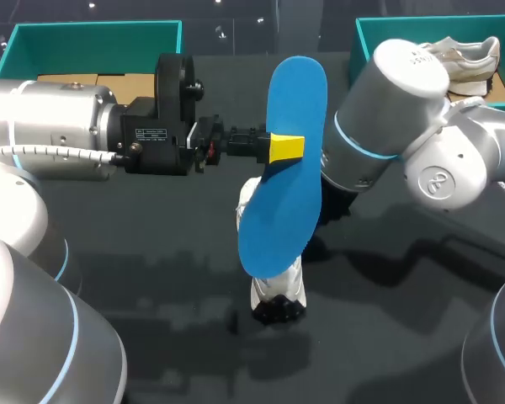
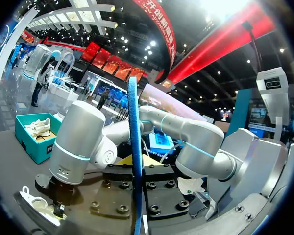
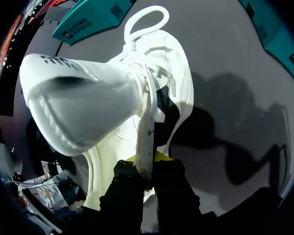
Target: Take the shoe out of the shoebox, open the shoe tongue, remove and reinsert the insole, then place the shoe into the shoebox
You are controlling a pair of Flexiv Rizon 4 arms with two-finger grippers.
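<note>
In the head view, the left arm (image 1: 59, 135) comes in from 9 o'clock. Its left tool (image 1: 284, 148) is clenched on the blue insole (image 1: 290, 194), which stands nearly upright over mid-desk. The white shoe (image 1: 278, 295) shows below the insole's lower end, toward 6 o'clock, over the dark desk (image 1: 151, 278). The right arm (image 1: 387, 109) enters from 3 o'clock. One teal shoebox (image 1: 93, 38) sits at 11 o'clock. A second box (image 1: 379, 34) at 1 o'clock holds another shoe (image 1: 467, 59).

In the left wrist view, the insole runs edge-on between the yellow tips, with the right arm just ahead.

In the right wrist view, the right tool (image 3: 146, 164) grasps the shoe by its upper edge, pinched from both sides, and the tongue (image 3: 78, 103) bulges beside the laces (image 3: 147, 19).
</note>
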